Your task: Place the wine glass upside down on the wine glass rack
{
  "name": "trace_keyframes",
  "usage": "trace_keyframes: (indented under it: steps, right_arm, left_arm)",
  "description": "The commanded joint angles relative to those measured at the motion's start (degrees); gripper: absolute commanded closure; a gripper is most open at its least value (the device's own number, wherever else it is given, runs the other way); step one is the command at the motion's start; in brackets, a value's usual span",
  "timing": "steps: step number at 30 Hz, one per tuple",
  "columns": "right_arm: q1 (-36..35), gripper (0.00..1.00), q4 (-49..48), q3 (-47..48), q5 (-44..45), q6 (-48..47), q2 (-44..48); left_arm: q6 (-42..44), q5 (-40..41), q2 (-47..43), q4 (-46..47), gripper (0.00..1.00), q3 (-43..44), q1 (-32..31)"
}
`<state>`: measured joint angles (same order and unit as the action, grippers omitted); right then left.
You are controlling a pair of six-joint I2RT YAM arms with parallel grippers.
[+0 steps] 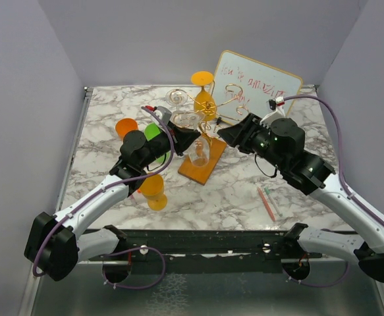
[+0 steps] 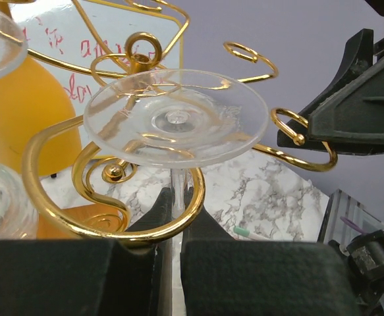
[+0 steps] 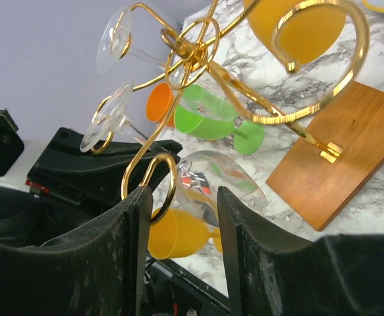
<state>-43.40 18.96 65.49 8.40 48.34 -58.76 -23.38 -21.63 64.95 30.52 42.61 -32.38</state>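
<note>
The wine glass rack (image 1: pixel 198 170) stands in the middle; the right gripper (image 3: pixel 182 197), jaws apart, straddles one gold curl (image 3: pixel 159 157). The left gripper (image 2: pixel 176 217) is clamped on the stem of the inverted wine glass (image 2: pixel 177 118), its foot over a scroll arm (image 2: pixel 28 171). I would lower gently until the foot rests, then release.

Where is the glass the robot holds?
Top view, middle: the wine glass hangs upside down in the rack, over its wooden base, stem in the left tool.
</note>
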Motion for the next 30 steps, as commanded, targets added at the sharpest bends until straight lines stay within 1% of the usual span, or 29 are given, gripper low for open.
trace_keyframes:
  steps: [1, 4, 6, 9, 11, 15, 16, 20, 26, 30]
  right_arm:
    - [0.07, 0.52, -2.74, -0.94, 3.86, 0.11, -2.46]
    - [0.07, 0.55, -2.98, -0.72, 2.64, 0.08, -4.04]
    - [0.07, 0.59, -2.47, -0.84, 2.80, 0.30, -4.58]
    - [0.07, 0.68, -2.00, -1.54, 3.19, 0.80, -4.63]
    - [0.07, 0.72, -1.68, -1.68, 3.35, 1.16, -4.61]
    - [0.07, 0.74, -1.48, -1.95, 3.43, 1.48, -4.43]
    - [0.07, 0.75, -1.43, -1.93, 3.38, 1.56, -4.43]
    - [0.07, 0.76, -1.29, -1.95, 3.28, 1.67, -4.61]
    - [0.07, 0.76, -1.18, -1.91, 3.46, 1.85, -4.45]
    - [0.07, 0.76, -1.16, -1.94, 3.46, 1.93, -4.45]
  left_arm:
    - [-0.67, 4.67, -0.43, 1.12, 1.00, 0.18, 0.05]
    - [-0.32, 6.97, -1.10, 1.12, 1.00, -0.60, 0.04]
    - [-0.31, 8.81, -1.50, 1.12, 1.00, -1.13, 0.06]
    - [0.07, 11.86, -2.04, 1.12, 1.00, -1.46, 0.06]
    - [0.06, 14.78, -2.25, 1.08, 1.00, -1.71, 0.04]
    - [-1.81, 22.82, -2.31, 1.07, 1.00, -1.76, 0.06]
    - [-2.00, 23.69, -2.29, 1.10, 1.00, -1.60, 0.05]
    - [-0.83, 24.18, -2.60, 1.21, 1.00, -1.31, 0.06]
    - [1.45, 26.98, -7.58, 2.25, 1.00, -4.84, 0.04]
    - [3.39, 25.21, -10.79, 3.99, 1.00, -7.15, 0.04]
